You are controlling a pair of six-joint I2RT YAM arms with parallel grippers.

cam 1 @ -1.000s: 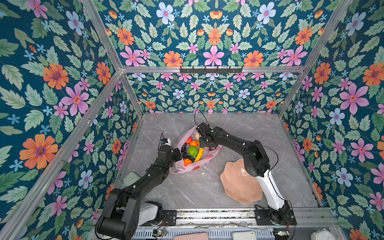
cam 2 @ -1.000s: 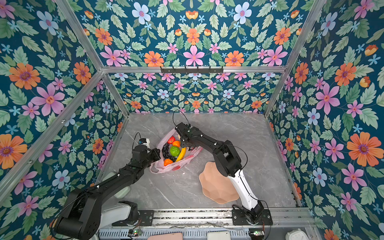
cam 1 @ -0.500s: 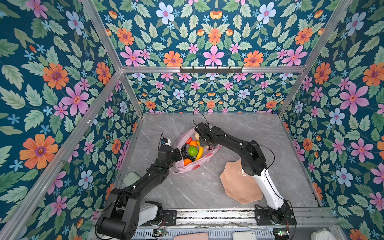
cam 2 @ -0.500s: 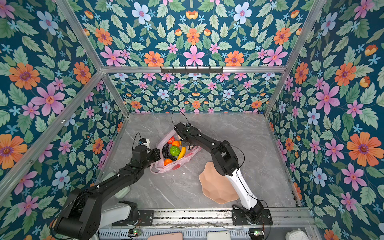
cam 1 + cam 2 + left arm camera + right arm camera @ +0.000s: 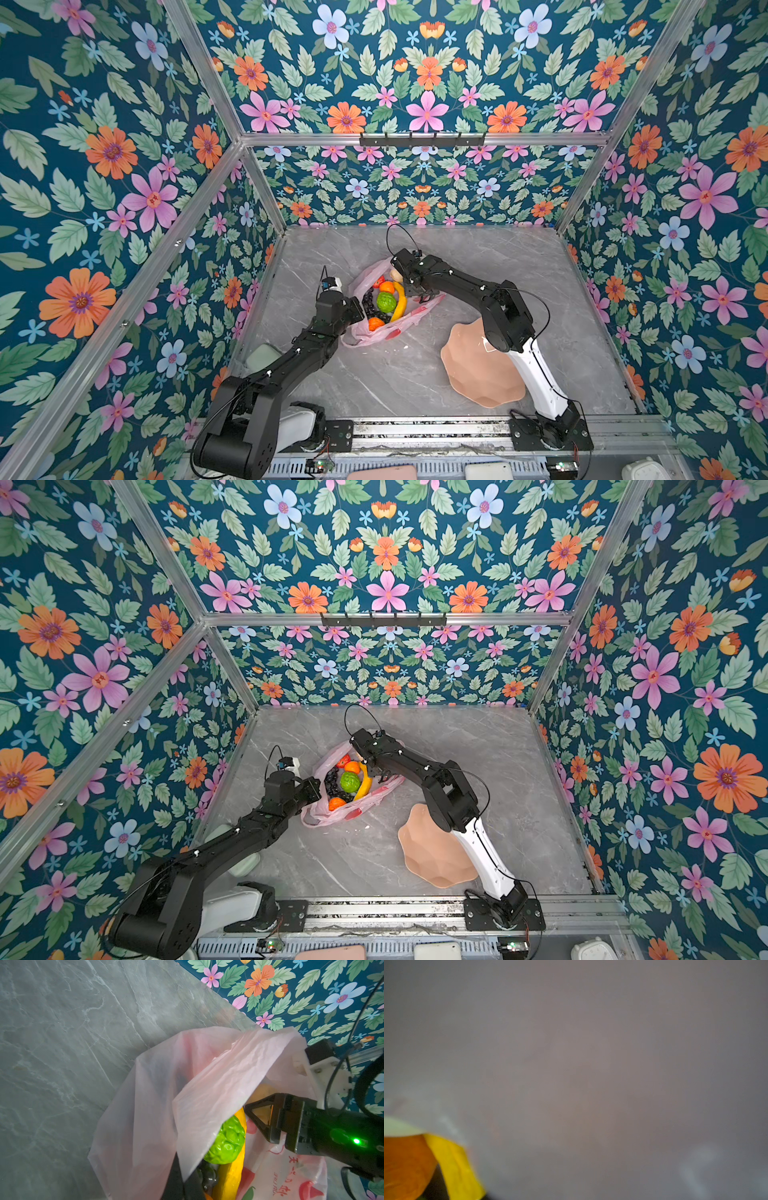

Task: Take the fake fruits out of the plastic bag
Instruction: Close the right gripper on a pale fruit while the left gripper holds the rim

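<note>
While all of the small plastic fake fruits [image 5: 350, 781] that show are inside it, the thin, translucent pink plastic bag [image 5: 360, 337] printed with red fruit pictures lies slumped on the grey marbled tabletop [image 5: 374, 386], its mouth spread upward. In a top view 7 pieces show through that mouth: a bumpy green fruit [image 5: 385, 301], a yellow banana [image 5: 400, 301] touching it, 2 oranges [image 5: 387, 286], a bumpy red fruit [image 5: 378, 281], a dark purple grape bunch [image 5: 368, 298] and a pale cream lump [image 5: 395, 274] by the far rim. The left gripper [image 5: 357, 311] is clamped tight on the rim nearest it; in the left wrist view the pink film runs up from between its dark fingers [image 5: 173, 1184]. The right gripper [image 5: 422, 293] sits at the opposite rim, just beside the banana. Film veils its own camera, so I cannot tell how its jaws stand or whether they hold anything. A peach-pink scalloped plate [image 5: 469, 374] lies well apart, partly under the right arm, with no fruit on its visible part. By my reading the task has barely begun: the mouth is held open, and every fruit remains to be lifted out.
</note>
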